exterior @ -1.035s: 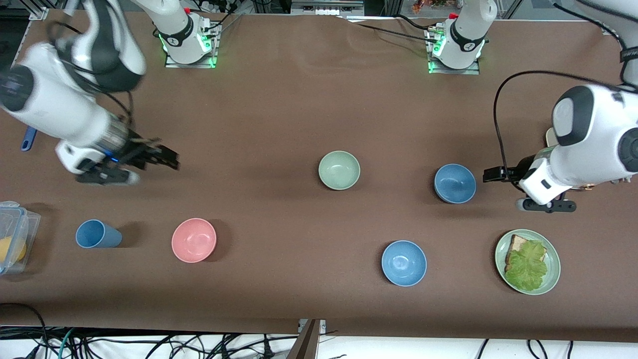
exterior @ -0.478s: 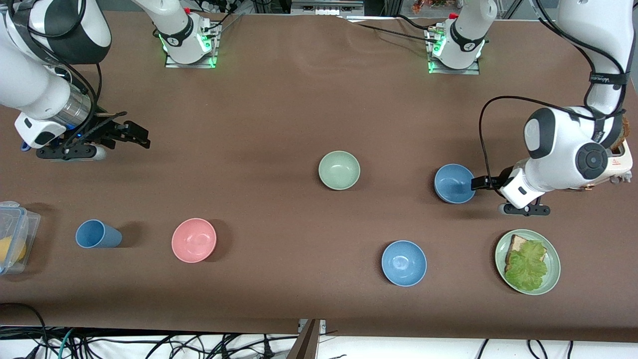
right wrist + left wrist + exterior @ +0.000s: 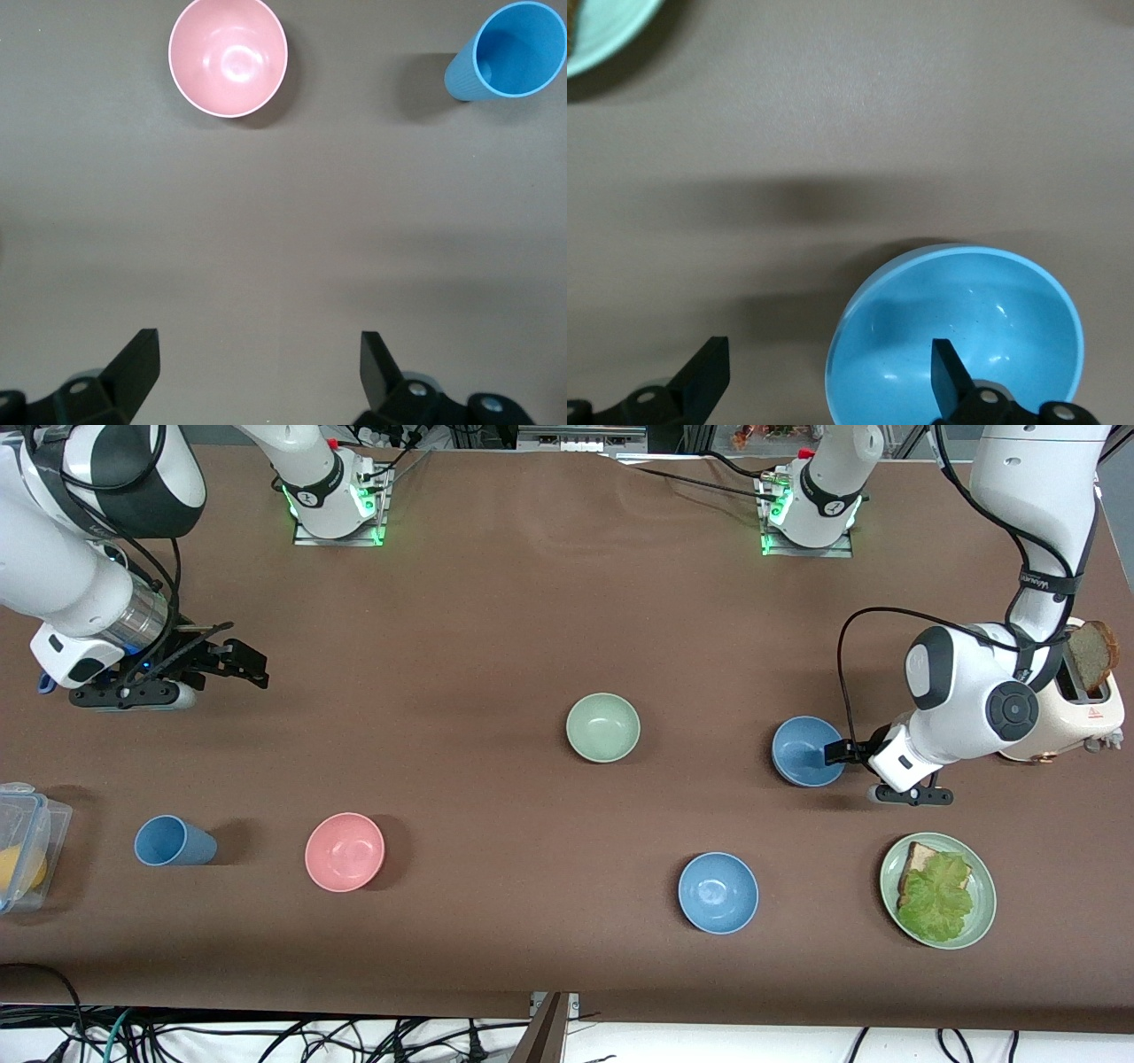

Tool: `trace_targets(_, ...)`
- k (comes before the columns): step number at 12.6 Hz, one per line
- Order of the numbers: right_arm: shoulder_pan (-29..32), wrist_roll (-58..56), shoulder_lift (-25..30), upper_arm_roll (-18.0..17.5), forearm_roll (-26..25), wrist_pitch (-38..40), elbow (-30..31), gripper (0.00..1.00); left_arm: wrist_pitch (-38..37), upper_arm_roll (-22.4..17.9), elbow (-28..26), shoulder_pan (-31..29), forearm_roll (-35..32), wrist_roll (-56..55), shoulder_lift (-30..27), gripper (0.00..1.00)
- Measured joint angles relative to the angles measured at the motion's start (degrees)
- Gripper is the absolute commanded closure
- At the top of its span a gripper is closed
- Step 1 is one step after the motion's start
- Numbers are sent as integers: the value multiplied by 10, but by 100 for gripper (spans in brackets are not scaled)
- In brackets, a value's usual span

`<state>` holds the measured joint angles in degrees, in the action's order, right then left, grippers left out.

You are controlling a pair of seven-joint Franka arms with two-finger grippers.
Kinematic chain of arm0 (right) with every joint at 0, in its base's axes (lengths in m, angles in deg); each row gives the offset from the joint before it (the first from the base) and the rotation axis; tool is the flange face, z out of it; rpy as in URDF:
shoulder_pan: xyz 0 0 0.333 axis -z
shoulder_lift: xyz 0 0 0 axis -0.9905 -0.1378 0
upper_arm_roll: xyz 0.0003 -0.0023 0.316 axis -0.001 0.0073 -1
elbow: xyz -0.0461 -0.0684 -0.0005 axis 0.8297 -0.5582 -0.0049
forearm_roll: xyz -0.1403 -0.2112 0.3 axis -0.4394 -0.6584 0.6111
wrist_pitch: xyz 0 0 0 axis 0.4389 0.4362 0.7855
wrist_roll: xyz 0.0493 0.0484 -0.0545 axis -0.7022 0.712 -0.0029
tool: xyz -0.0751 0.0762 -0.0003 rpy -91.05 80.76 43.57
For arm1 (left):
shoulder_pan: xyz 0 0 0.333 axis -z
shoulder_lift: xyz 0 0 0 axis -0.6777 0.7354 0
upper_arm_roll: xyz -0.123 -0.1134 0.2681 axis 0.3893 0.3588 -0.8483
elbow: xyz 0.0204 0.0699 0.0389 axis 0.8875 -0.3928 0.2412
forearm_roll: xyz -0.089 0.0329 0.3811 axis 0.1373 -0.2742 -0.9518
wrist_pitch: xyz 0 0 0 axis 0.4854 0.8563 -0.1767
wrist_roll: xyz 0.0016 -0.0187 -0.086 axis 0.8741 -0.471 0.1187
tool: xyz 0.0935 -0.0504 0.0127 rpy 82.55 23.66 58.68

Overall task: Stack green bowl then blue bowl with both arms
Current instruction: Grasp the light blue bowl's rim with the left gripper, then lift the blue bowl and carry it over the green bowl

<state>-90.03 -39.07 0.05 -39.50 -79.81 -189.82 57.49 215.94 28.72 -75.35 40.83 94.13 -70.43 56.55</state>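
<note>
Nearest the front edge of the tabletop, toward the left arm's end, sits a glossy blue bowl [image 3: 718,892], not part of the stack. Farther in, the left gripper [image 3: 833,754] hangs spread wide astride the blue bowl's [image 3: 807,750] rim, one finger inside, probably to pinch it. Mid-tabletop stands the green bowl [image 3: 603,727], untouched. The right gripper [image 3: 248,666] waits wide open near the right arm's end.

The small round matte sage-green bowl [image 3: 603,727] sat mid-table, apart from the muted steel-blue matte bowl [image 3: 805,750] toward the left arm's end. The left arm's black two-finger gripper [image 3: 837,754] was at that blue bowl's rim. The right arm's black gripper [image 3: 248,665] hung over bare brown tabletop [image 3: 496,620].
</note>
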Motion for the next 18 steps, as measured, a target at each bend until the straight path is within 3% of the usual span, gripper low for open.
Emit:
trace_targets(1,0,0,0,0,-1,0,0,0,13,0,-10,0,8,0,2,26)
trace_targets(3,-1,0,0,-1,-2,0,0,0,26,0,-23,0,15,1,7,74)
trace_targets(4,-1,0,0,-1,-3,0,0,0,28,0,-25,0,16,1,8,92)
trace_targets(5,-2,0,0,-1,-3,0,0,0,29,0,-25,0,16,1,8,100)
trace_targets(13,-4,0,0,-1,-3,0,-2,0,23,1,-13,0,50,1,4,100)
trace_targets(18,-5,0,0,-1,-3,0,-2,0,-86,60,82,18,79,-9,-30,100)
